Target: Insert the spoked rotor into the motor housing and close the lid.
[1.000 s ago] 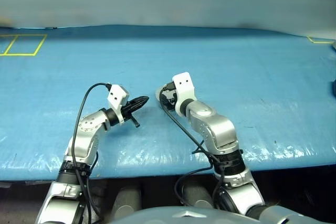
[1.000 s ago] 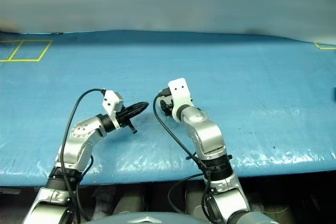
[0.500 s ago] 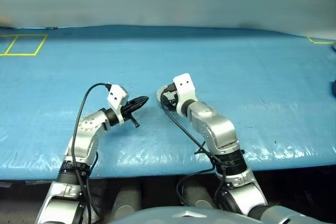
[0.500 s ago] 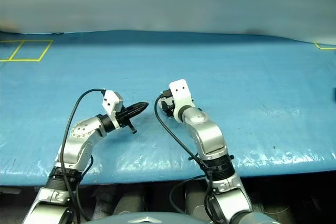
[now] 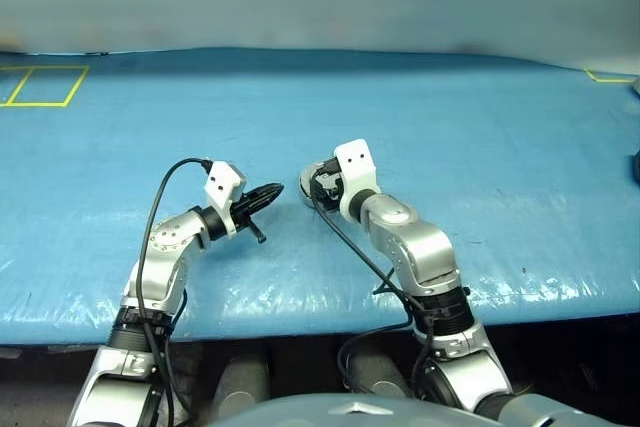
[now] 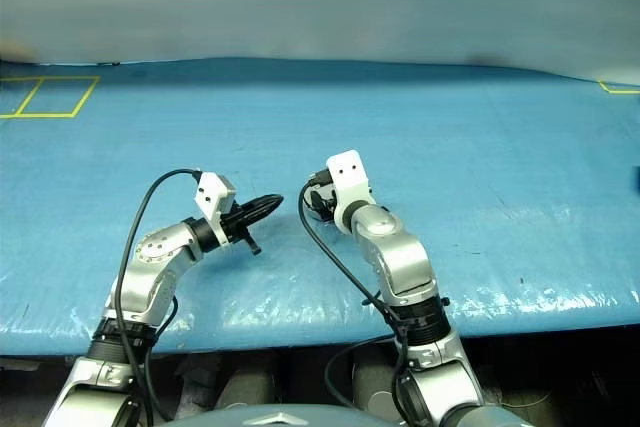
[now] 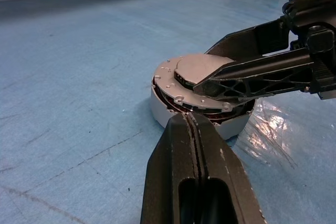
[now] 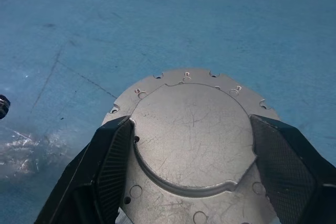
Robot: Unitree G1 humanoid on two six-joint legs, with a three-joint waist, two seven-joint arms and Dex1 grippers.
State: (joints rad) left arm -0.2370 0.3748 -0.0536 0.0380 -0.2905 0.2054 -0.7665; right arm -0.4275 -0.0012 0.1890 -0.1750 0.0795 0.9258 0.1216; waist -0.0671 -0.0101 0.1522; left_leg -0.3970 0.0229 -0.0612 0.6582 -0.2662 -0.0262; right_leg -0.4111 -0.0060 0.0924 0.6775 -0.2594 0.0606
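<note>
Little changes from a second ago. Right gripper (image 8: 191,182) jaws stay spread around the lid (image 8: 191,145) atop housing (image 7: 163,109); left gripper (image 7: 193,124) stays shut, empty, above blue worktop (image 5: 450,117).

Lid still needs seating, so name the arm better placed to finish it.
Right. The right gripper already straddles the lid atop the housing, fingers on both sides. The left gripper is shut, its tip just beside the housing.

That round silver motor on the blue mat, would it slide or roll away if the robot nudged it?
The motor housing sits flat and squat, so it would probably slide rather than roll or tip. It looks like solid metal, likely heavy for its size. The lid looks smooth, perhaps slippery.
</note>
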